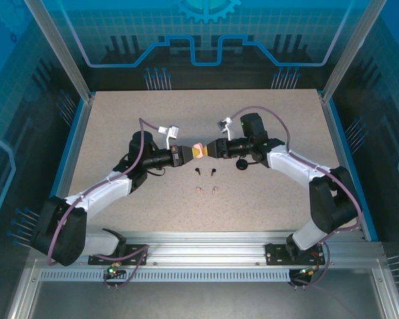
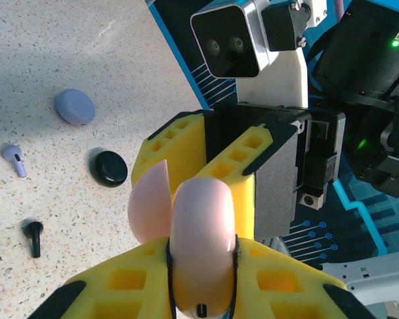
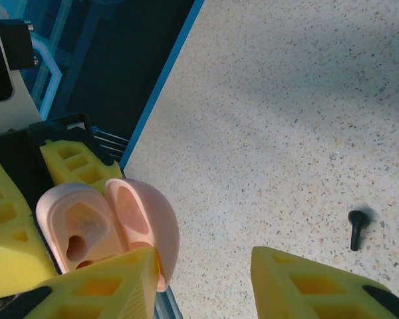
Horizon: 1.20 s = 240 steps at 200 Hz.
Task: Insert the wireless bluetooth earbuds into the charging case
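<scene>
My left gripper (image 2: 203,256) is shut on the pale pink charging case (image 2: 203,232), held above the table, with its lid (image 2: 148,203) hinged open. The right gripper (image 3: 205,260) faces it, jaws apart; its left finger (image 3: 103,286) is against the lid (image 3: 146,216) and the other stands well clear. The case's hollow inside (image 3: 80,229) shows. In the top view both grippers (image 1: 191,151) (image 1: 208,149) meet at the case (image 1: 198,150). On the table lie two black earbuds (image 1: 197,171) (image 1: 213,174), two pale pink ones (image 1: 199,191) (image 1: 214,191) and a lavender one (image 2: 14,159).
A closed black case (image 2: 109,168) and a lavender case (image 2: 75,107) rest on the speckled table beyond the grippers. A black earbud (image 3: 356,228) lies below the right gripper. The table's blue edge strip (image 3: 159,100) runs close by.
</scene>
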Each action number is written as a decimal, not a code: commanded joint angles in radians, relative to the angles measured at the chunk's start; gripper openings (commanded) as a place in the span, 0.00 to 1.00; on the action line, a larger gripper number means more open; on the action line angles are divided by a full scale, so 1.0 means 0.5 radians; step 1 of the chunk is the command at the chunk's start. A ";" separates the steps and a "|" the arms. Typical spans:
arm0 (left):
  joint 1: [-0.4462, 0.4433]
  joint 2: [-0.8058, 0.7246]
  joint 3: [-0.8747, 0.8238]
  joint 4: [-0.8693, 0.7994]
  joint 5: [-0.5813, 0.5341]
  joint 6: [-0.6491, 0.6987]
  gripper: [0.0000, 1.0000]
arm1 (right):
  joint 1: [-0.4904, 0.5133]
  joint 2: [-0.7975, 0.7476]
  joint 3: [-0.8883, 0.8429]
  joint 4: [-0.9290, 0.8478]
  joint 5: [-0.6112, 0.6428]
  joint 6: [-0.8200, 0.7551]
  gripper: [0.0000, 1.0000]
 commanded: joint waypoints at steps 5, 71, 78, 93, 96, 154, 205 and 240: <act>-0.019 -0.026 0.073 0.068 0.047 -0.021 0.00 | 0.040 0.052 0.081 0.036 -0.017 0.016 0.40; -0.024 -0.003 0.074 0.097 0.023 -0.025 0.00 | 0.099 0.111 0.100 0.038 -0.046 -0.003 0.32; -0.024 -0.001 0.076 0.097 0.020 -0.024 0.00 | 0.102 0.111 0.097 0.039 -0.052 -0.002 0.32; -0.024 -0.001 0.075 0.097 0.010 -0.022 0.00 | 0.102 0.112 0.089 0.047 -0.073 -0.007 0.30; -0.023 -0.001 0.075 0.096 0.010 -0.021 0.00 | 0.102 0.114 0.088 0.048 -0.077 -0.005 0.30; -0.024 0.008 0.080 0.101 0.022 -0.033 0.00 | 0.096 0.120 0.081 0.063 -0.098 -0.014 0.15; -0.027 0.024 0.088 0.033 -0.002 -0.033 0.18 | 0.095 0.127 0.174 -0.033 -0.073 -0.039 0.00; -0.022 -0.009 0.181 -0.225 -0.106 0.074 0.85 | 0.080 0.139 0.356 -0.569 0.248 -0.270 0.00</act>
